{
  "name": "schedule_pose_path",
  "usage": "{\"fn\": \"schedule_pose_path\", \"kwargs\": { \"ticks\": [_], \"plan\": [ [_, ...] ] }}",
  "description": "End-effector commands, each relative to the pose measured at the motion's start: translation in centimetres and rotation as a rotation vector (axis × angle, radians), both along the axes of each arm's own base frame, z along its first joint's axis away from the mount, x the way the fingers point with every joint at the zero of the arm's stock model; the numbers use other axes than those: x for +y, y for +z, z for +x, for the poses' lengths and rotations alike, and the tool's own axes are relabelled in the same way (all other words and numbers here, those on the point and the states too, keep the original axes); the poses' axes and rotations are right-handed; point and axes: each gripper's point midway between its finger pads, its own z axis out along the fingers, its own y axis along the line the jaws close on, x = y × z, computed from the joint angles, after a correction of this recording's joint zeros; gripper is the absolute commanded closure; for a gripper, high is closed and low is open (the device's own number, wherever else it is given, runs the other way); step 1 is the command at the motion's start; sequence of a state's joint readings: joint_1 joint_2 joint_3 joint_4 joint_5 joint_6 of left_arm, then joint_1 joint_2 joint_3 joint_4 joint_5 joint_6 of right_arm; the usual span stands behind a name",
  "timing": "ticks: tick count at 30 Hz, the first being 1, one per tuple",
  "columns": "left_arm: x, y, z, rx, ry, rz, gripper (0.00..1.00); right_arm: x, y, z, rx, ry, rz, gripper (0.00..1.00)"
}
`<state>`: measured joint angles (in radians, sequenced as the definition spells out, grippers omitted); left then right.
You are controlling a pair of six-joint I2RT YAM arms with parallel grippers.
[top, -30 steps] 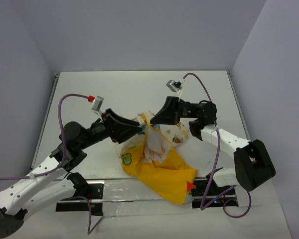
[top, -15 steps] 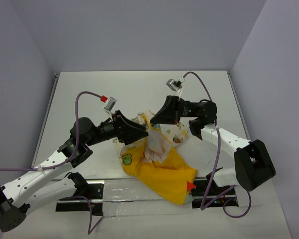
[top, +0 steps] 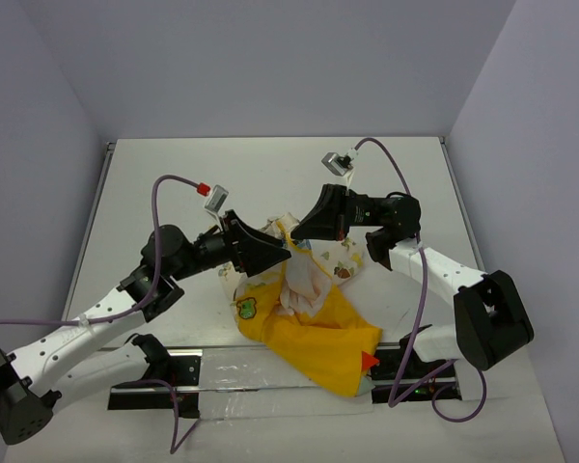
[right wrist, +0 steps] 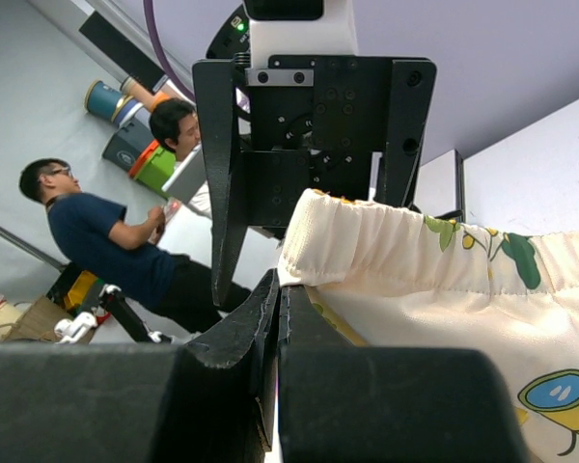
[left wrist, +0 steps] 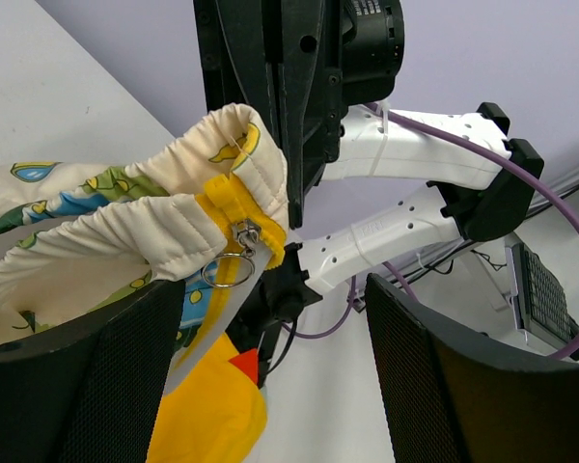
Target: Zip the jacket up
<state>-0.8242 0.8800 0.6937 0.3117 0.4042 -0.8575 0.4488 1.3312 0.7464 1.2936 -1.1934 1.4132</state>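
At the right gripper point(right wrist: 278, 289), the jacket point(top: 314, 333) puckers (cream, gathered hem).

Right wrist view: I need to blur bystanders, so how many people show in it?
2. A man in glasses and a dark blue shirt is at the left edge; a second person, only the dark-haired head clear, is above and right of him. More may be hidden.
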Motion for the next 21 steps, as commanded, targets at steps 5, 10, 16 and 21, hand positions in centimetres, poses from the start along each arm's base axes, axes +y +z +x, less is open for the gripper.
{"fn": "schedule_pose_path", "kwargs": {
  "ticks": [5, 10, 16, 21],
  "plan": [
    [-0.8, 2.4, 0.4, -0.055, -0.014, -0.091, 0.22, -2.0, 5.6, -4.0, -0.466, -0.01, 0.251, 1.0],
    [-0.6, 2.5, 0.3, -0.05, -0.009, -0.137, 0.31, -2.1, 5.6, -4.2, -0.472, -0.008, 0.251, 1.0],
    [0.0, 2.4, -0.2, -0.039, -0.007, -0.183, 0.45, -2.1, 5.5, -4.1, -0.471, -0.012, 0.251, 1.0],
    [0.8, 2.6, -0.4, -0.043, 0.014, -0.224, 0.5, -2.0, 5.4, -4.0, -0.462, -0.013, 0.25, 1.0]
  ]
}}
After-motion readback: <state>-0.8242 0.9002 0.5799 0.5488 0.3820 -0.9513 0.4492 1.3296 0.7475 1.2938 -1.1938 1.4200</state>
